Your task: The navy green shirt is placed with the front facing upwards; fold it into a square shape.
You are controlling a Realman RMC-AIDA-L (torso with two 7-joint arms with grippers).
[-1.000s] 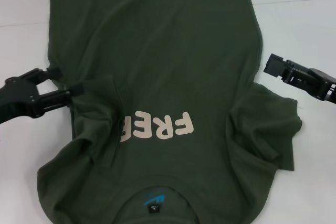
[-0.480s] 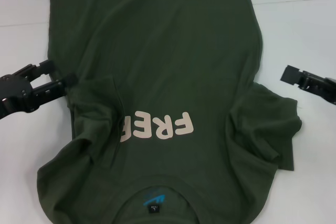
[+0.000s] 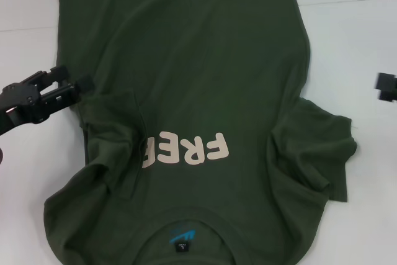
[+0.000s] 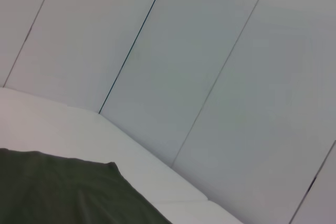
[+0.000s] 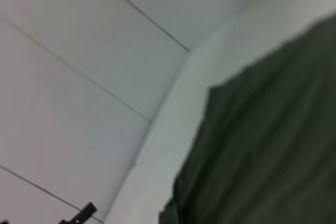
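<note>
Across the white table (image 3: 353,41) the navy green shirt (image 3: 198,79) lies face up, sleeves rumpled. At its edge the left gripper (image 3: 73,85) stands fully open, empty; the right gripper (image 3: 386,85) barely shows; it is empty too, but whether it is open I cannot tell. A shallow pinch could drag the bunched sleeve crooked.

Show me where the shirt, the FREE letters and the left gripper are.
shirt (image 3: 198,60), head view, plain chest cloth.
FREE letters (image 3: 186,149), head view, middle of the word.
left gripper (image 3: 73,80), head view, between its open fingers at the shirt's edge.
</note>
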